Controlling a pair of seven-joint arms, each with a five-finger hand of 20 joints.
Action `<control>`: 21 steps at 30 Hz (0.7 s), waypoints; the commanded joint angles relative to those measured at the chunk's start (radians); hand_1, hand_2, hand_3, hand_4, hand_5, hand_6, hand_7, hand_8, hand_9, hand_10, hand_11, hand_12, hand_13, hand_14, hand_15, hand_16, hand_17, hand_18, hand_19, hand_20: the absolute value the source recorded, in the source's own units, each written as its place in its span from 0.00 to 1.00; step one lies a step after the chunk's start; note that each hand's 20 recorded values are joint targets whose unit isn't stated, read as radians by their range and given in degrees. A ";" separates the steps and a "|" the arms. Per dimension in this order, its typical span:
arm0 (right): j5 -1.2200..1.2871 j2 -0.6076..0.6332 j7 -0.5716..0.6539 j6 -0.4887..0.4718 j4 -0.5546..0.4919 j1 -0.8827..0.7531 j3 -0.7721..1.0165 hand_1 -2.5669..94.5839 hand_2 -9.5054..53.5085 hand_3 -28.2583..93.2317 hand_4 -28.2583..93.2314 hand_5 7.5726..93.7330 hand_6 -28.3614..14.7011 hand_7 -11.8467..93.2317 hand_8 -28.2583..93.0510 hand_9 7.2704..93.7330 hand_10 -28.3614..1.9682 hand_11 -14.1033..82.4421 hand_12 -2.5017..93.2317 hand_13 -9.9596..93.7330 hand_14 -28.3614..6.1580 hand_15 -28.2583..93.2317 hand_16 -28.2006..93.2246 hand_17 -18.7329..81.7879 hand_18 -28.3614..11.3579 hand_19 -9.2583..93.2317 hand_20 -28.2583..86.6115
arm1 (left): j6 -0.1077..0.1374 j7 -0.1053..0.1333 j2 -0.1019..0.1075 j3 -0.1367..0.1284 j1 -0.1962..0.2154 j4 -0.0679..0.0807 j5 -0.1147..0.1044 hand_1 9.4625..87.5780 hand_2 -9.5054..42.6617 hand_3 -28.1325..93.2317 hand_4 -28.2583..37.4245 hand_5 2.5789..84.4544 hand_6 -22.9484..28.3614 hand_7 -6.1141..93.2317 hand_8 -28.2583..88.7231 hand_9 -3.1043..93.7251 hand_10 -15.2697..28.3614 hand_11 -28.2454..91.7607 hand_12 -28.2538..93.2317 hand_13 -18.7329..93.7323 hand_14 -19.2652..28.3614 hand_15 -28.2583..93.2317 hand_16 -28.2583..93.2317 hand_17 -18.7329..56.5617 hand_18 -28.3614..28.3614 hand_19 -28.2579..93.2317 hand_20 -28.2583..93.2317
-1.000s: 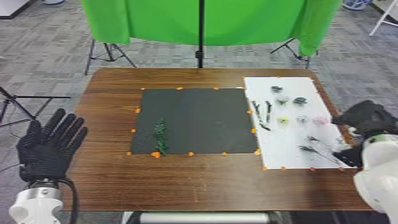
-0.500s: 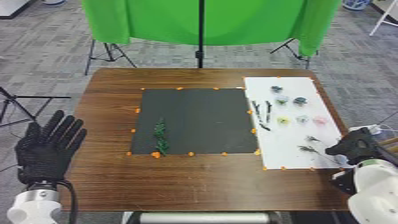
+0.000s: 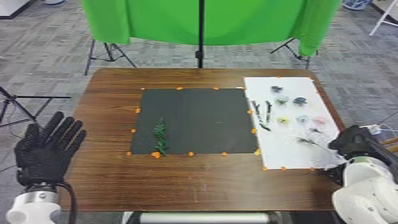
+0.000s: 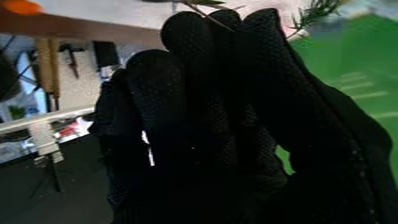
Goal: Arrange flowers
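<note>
The wispy sprigs lie low on the white sheet, their thin stems running towards the right hand. Its thumb and fingers come together at the stems, seemingly in a pinch, though the dark glove makes that hard to confirm. They should be almost weightless, springy yet easily snapped, best taken low on the stem, clear of the feathery tips. Farther up the sheet sit soft, ruffled flower heads and rough, stiff dark twigs. A needly green branch rests on the smooth black mat, over the glossy wood-grain worktop. The left hand is empty, fingers spread.
</note>
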 commanded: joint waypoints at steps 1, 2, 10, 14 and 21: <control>-0.030 0.009 -0.010 0.084 -0.116 0.103 -0.112 0.61 0.00 0.82 0.04 0.77 0.60 0.49 0.33 0.84 0.50 0.37 0.53 0.70 0.40 0.81 0.49 0.51 0.09 0.94 0.60 | 0.005 -0.004 -0.013 -0.005 0.035 -0.008 -0.007 0.21 0.43 0.84 0.00 0.51 0.63 0.21 0.17 0.42 0.71 0.39 0.34 0.41 0.72 0.47 0.20 0.20 0.74 0.43 0.34; -0.030 -0.002 -0.007 0.081 -0.119 0.140 -0.144 0.61 0.00 0.82 0.05 0.77 0.60 0.49 0.33 0.83 0.49 0.37 0.54 0.71 0.40 0.82 0.49 0.51 0.09 0.94 0.60 | 0.007 -0.002 -0.012 -0.006 0.039 -0.010 -0.007 0.21 0.43 0.84 0.00 0.51 0.63 0.21 0.17 0.42 0.71 0.39 0.34 0.41 0.72 0.47 0.20 0.20 0.74 0.43 0.34; -0.052 -0.146 0.030 0.084 -0.036 0.450 -0.458 0.60 0.00 0.82 0.06 0.78 0.59 0.49 0.34 0.84 0.48 0.39 0.54 0.72 0.39 0.82 0.49 0.52 0.06 0.95 0.59 | 0.011 -0.008 0.000 0.000 0.026 -0.007 -0.005 0.21 0.43 0.84 0.00 0.52 0.63 0.21 0.17 0.42 0.71 0.39 0.34 0.41 0.72 0.47 0.20 0.20 0.74 0.43 0.34; -0.056 -0.224 0.036 0.084 0.015 0.537 -0.583 0.61 0.00 0.82 0.07 0.79 0.58 0.49 0.34 0.84 0.48 0.40 0.54 0.72 0.38 0.83 0.49 0.52 0.05 0.97 0.59 | 0.014 -0.009 0.005 0.003 0.024 -0.007 -0.005 0.21 0.43 0.84 0.00 0.51 0.63 0.21 0.17 0.42 0.71 0.39 0.34 0.41 0.72 0.47 0.20 0.20 0.74 0.43 0.34; -0.012 -0.326 0.051 0.008 0.119 0.643 -0.725 0.60 0.00 0.82 0.08 0.79 0.58 0.48 0.35 0.85 0.47 0.41 0.53 0.73 0.37 0.84 0.48 0.54 0.03 0.99 0.60 | 0.019 -0.016 0.018 0.020 0.000 0.002 -0.004 0.21 0.43 0.84 0.00 0.51 0.63 0.21 0.17 0.42 0.71 0.39 0.34 0.41 0.72 0.47 0.20 0.20 0.74 0.43 0.34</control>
